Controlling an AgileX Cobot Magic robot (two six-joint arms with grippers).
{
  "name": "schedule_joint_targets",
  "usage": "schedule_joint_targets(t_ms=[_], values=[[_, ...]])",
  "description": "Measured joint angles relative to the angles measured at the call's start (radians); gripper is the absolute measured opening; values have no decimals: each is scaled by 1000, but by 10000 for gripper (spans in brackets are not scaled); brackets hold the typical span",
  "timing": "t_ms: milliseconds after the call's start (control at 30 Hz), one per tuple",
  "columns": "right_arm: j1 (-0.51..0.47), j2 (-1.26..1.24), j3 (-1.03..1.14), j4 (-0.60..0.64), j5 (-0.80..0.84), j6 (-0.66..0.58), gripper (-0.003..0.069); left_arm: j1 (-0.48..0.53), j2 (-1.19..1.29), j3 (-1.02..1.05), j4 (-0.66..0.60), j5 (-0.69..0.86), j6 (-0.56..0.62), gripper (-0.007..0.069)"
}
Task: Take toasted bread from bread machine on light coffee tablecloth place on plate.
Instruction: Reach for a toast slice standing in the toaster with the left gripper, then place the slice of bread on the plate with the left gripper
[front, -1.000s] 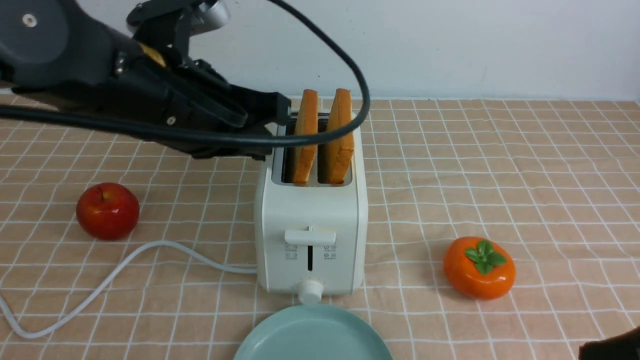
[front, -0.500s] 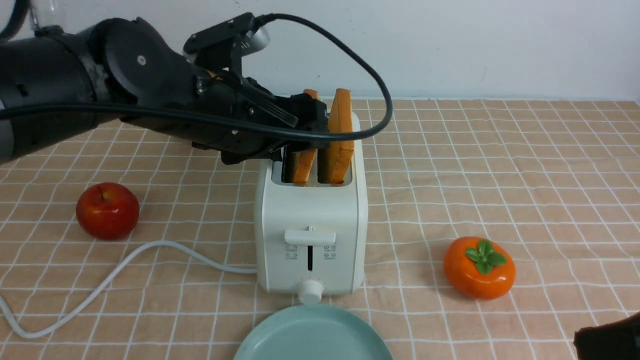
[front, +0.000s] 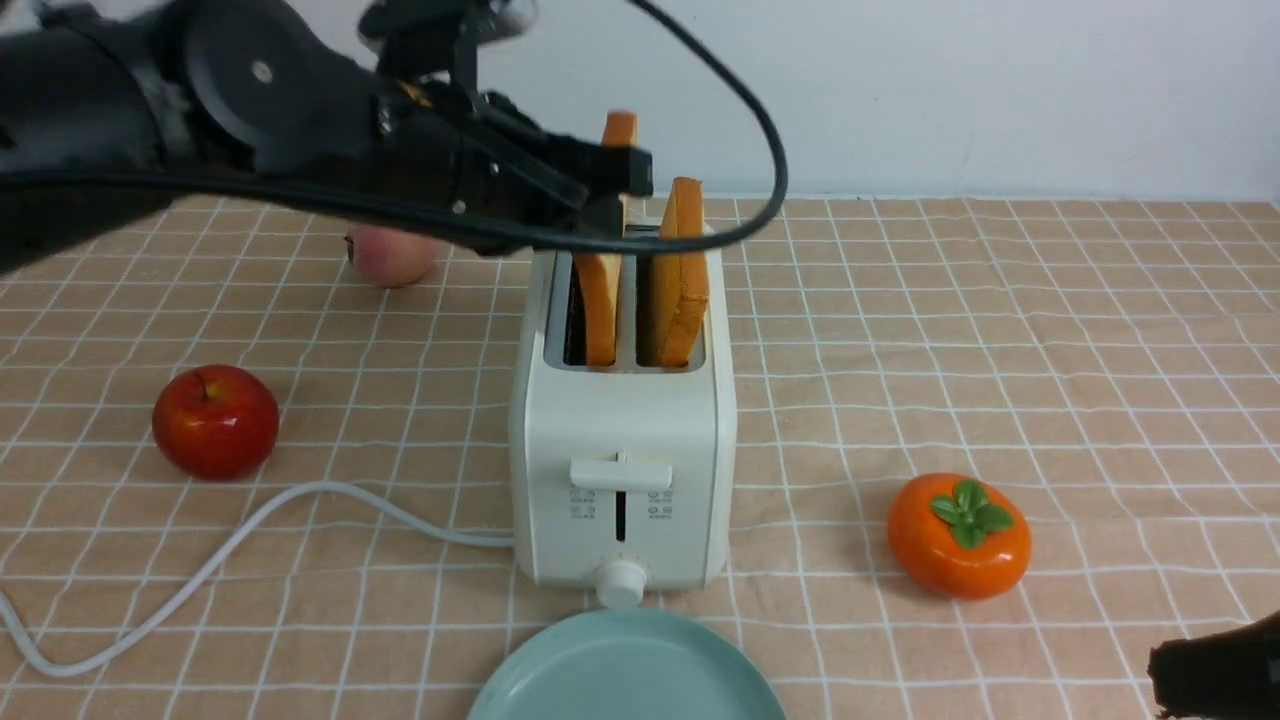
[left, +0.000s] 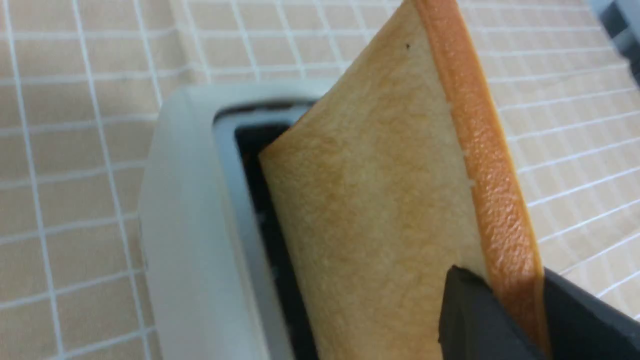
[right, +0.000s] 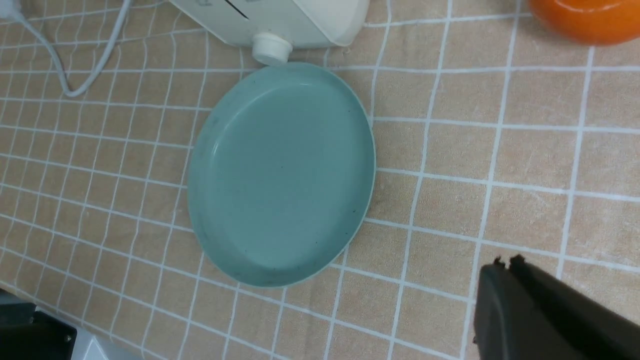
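The cream-white bread machine (front: 622, 470) stands mid-table on the light coffee tablecloth (front: 1000, 330). My left gripper (front: 622, 185) is shut on the top of the left toast slice (front: 606, 290) and holds it partly lifted out of its slot. In the left wrist view my black fingers (left: 475, 320) pinch the slice's (left: 380, 200) crust edge above the slot. The second slice (front: 680, 270) stands in the right slot. The mint-green plate (front: 625, 670) lies in front of the bread machine, also in the right wrist view (right: 282, 170). My right gripper (right: 505, 265) is shut and empty, low at the front right.
A red apple (front: 215, 420) sits left of the bread machine, a peach-coloured fruit (front: 392, 255) behind it. An orange persimmon (front: 958, 535) sits to the right. The white cord (front: 230, 550) trails left across the cloth.
My left gripper reached onto the left slice, closed on it, then rose, pulling the slice up. The arm's rise uncovered the peach-coloured fruit.
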Motion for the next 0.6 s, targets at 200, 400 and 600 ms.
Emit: schedule_joint_targets(t_ms=[200,400,600], values=[[0,0,0,0,-2,-38,1,0,-228,-40,0,117,0,103],[0,0,0,3,-2,-41,6,0,-366,92,-71,414,-30,102],[0,0,0,3,-9,-46,12,0,-389,438,-286,306,87,102]])
